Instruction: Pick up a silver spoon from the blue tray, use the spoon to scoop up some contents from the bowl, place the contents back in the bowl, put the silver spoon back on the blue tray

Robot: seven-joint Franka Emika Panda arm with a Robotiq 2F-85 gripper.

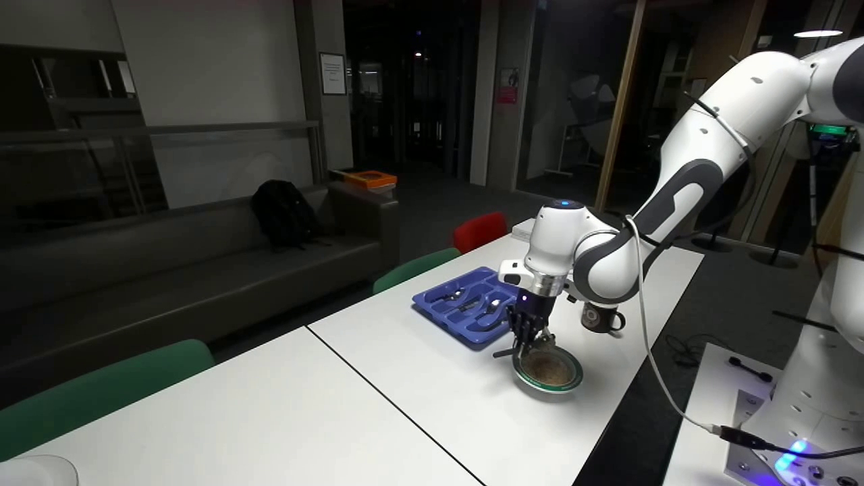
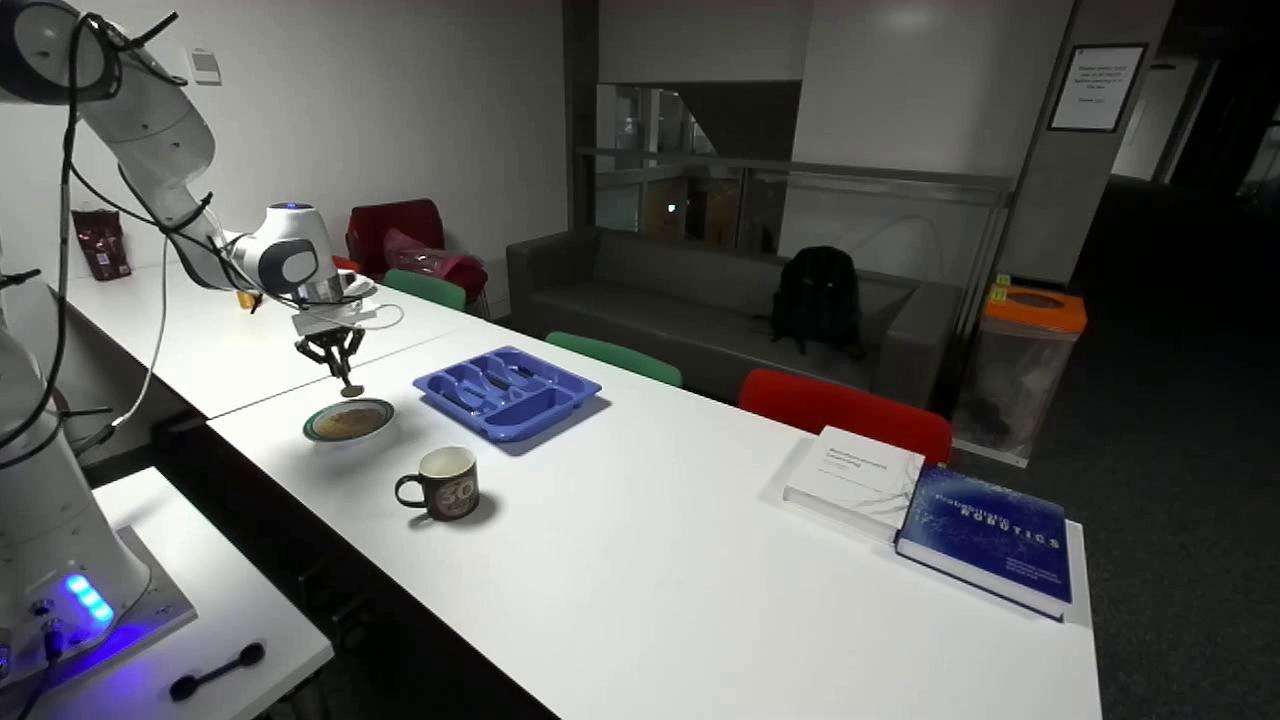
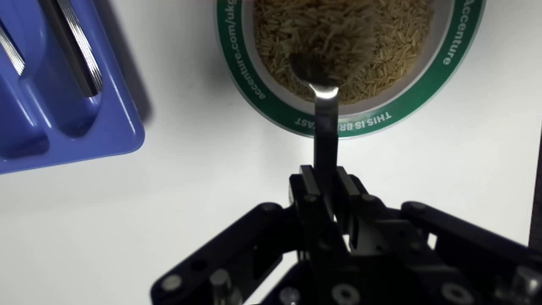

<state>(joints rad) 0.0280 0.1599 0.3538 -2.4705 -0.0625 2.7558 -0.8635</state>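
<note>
My gripper (image 3: 325, 171) is shut on the dark handle of the silver spoon (image 3: 325, 93). The spoon's head carries a heap of tan rice grains and is over the bowl (image 3: 271, 103), above the contents (image 3: 398, 55). In an exterior view the spoon head (image 2: 352, 391) is just above the bowl (image 2: 318, 434) and apart from it. In an exterior view the gripper (image 1: 528, 345) is at the rim of the bowl (image 1: 550, 388), partly hiding it. The blue tray (image 3: 123, 137) lies beside the bowl, with several utensils in its compartments; it shows in both exterior views (image 1: 442, 324) (image 2: 520, 433).
A dark mug (image 2: 450, 495) with a handle stands on the table near the bowl and tray, also in an exterior view (image 1: 599, 317). A white book (image 2: 855, 480) and a blue book (image 2: 985, 535) lie at the table's far end. Chairs (image 2: 845, 410) line the table's side.
</note>
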